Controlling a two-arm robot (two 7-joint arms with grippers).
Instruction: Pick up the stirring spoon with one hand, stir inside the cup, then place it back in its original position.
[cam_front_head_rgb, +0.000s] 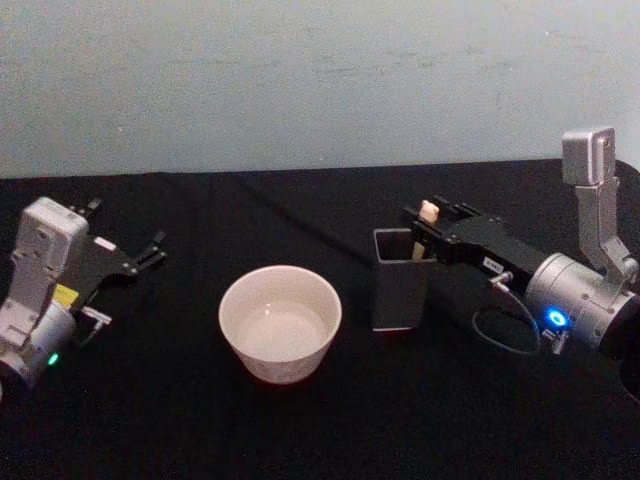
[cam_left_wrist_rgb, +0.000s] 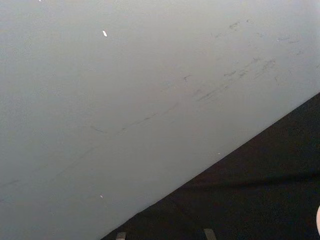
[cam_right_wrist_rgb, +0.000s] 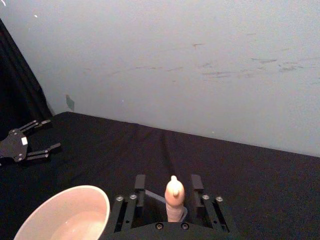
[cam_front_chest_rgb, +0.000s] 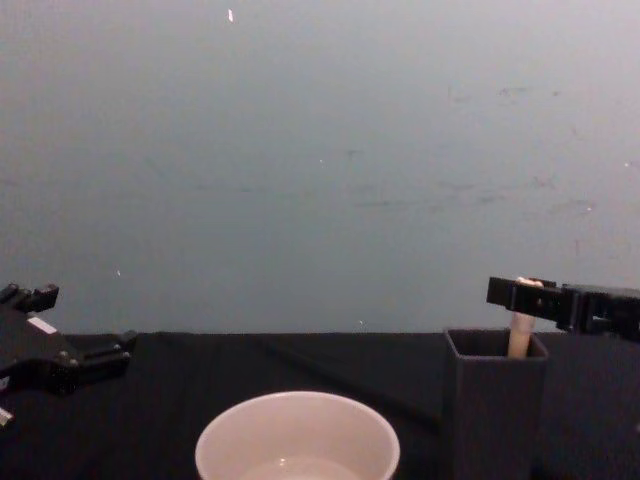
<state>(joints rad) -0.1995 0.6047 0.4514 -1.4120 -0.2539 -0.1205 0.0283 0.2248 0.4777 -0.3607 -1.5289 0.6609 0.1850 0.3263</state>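
Head view: right end effector (cam_front_head_rgb: 428, 222) is straddling the spoon (cam_front_head_rgb: 428, 212) in the holder (cam_front_head_rgb: 399, 290), fingers apart; opening, then rising away without the spoon comes next.

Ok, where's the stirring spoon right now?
The stirring spoon stands upright in the dark holder, right of the cup, with the right gripper around its handle.

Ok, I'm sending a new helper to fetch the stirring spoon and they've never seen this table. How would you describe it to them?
On the black table, look to the robot's right of the wide cream cup for the dark square holder. The stirring spoon stands upright in it, with the right gripper around its top. It is the only slim thing there, its cream handle poking above the rim.
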